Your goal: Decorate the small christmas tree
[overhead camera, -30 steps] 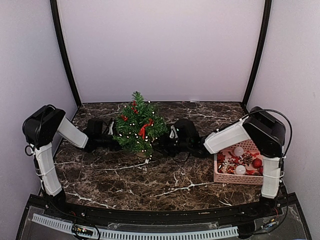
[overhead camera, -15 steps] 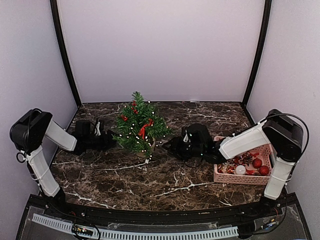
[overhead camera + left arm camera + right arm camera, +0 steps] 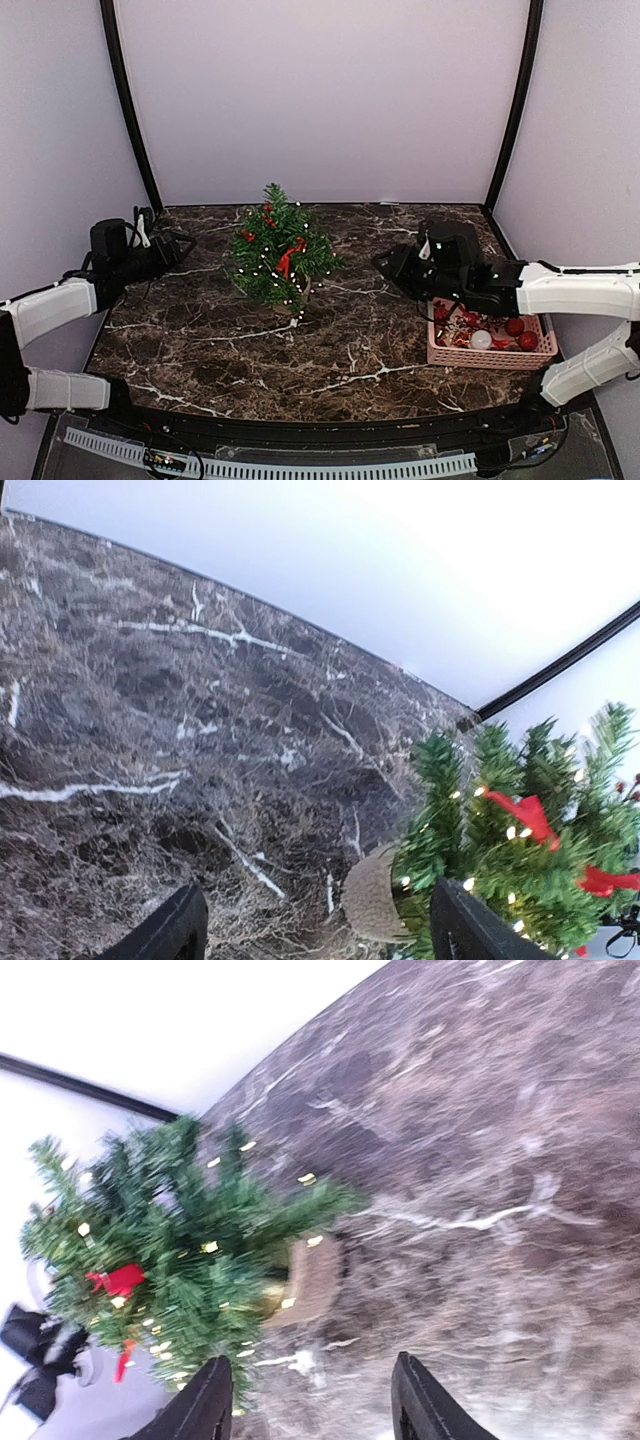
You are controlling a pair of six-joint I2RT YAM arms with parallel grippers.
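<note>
The small christmas tree [image 3: 277, 250] stands upright mid-table, dark green, with a string of lights and red bows on it. It also shows in the left wrist view [image 3: 520, 850] with its tan pot [image 3: 370, 895], and in the right wrist view [image 3: 180, 1240]. My left gripper [image 3: 172, 243] is open and empty, well left of the tree. My right gripper [image 3: 385, 265] is open and empty, to the right of the tree, between it and the pink basket [image 3: 490, 355] of red and white ornaments.
The basket holds red balls [image 3: 527, 340], white balls [image 3: 481, 339] and red ribbon pieces at the table's right front. Black frame posts [image 3: 130, 110] stand at the back corners. The table is dark marble [image 3: 330, 350].
Both arms have pulled back from the tree, the left one to the left and the right one to the right toward the basket. The tree stays in place.
</note>
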